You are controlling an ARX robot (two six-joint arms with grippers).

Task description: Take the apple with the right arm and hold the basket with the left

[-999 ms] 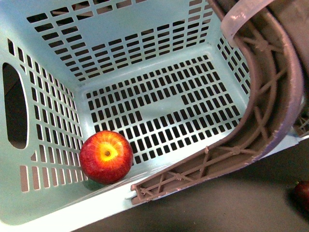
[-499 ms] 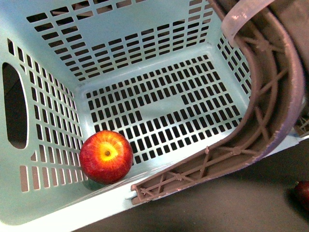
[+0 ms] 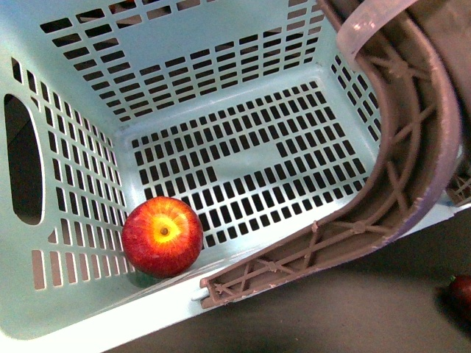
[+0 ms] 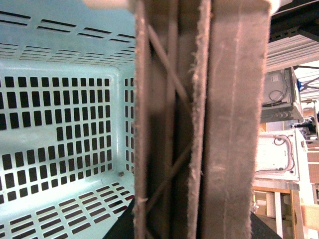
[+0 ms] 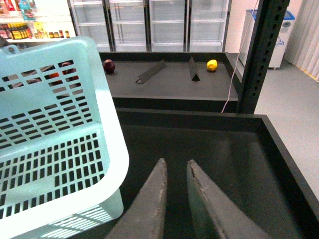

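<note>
Right claw (image 5: 177,164) is hanging over the dark bench (image 5: 219,149) just beside the basket (image 5: 75,124), its two fingers (image 5: 149,204) lying nearly pressed together with only a slim gap, pinching nothing. Left claw is clamping the basket's brown handle.

Inside the basket, the apple (image 3: 162,236) is sitting on the slotted floor, tucked into the near corner in the front view. It is touching the side wall with the oval hand-hole (image 3: 23,158), and its yellow patch is facing up toward the camera. The pale blue basket (image 3: 221,66) is holding nothing else that can be seen. Its brown ribbed handle (image 3: 412,162) is arching across the right side of the front view, and it is filling the middle of the left wrist view (image 4: 199,129), very close to the lens.

Beyond the basket, a dark maroon fruit (image 3: 462,294) is peeking in at the right edge of the front view, lying on the dark surface. In the right wrist view, another dark fruit (image 5: 108,65) and a yellow fruit (image 5: 212,65) are resting well apart on a farther dark shelf (image 5: 169,87), with glass-door cabinets (image 5: 169,22) standing behind.
</note>
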